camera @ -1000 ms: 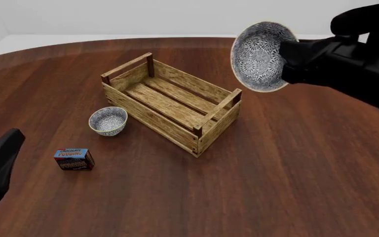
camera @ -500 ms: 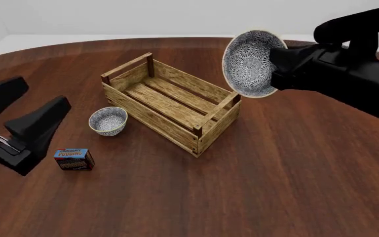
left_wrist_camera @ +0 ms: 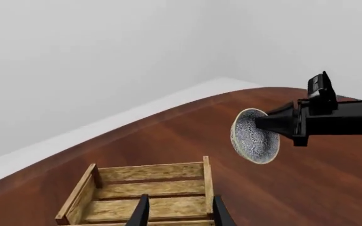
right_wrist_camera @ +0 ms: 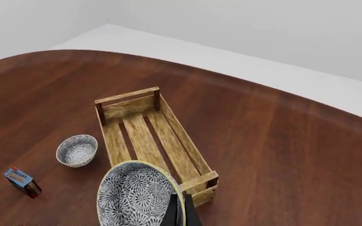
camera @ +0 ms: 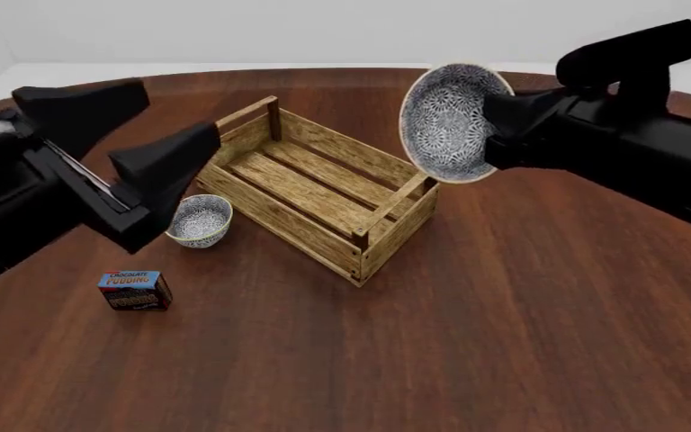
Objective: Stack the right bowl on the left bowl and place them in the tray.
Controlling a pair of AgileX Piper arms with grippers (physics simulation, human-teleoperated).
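While the right gripper [camera: 489, 126] hangs in the air above the far right end of the large light-wood slatted tray [camera: 309, 184], it is clamped on the rim of the right bowl [camera: 448, 121], a small round white bowl covered in blue-grey floral speckle. That bowl is tipped on its side, with its patterned inside facing the front camera and toward the left arm. From the right wrist camera its fingers [right_wrist_camera: 179, 212] pinch the bowl's edge, with the tray's near corner showing just past the rim. The left wrist camera shows the same bowl held well clear of the brown wooden table [camera: 502, 342].

Standing upright on the table, the left bowl [camera: 198, 220], a look-alike white speckled bowl, sits just beside the long left side of the tray, apart from it. It is partly hidden in the front view by the left gripper [camera: 141, 153], which hovers above and in front of it with its two dark fingers spread wide and nothing between them. How high that gripper is above the bowl I cannot tell for sure from these angles. In the left wrist view the finger tips [left_wrist_camera: 142, 214] point toward the tray.

A small blue-topped pudding box [camera: 136, 290] lies on the table near the left bowl, on the camera's side of it.
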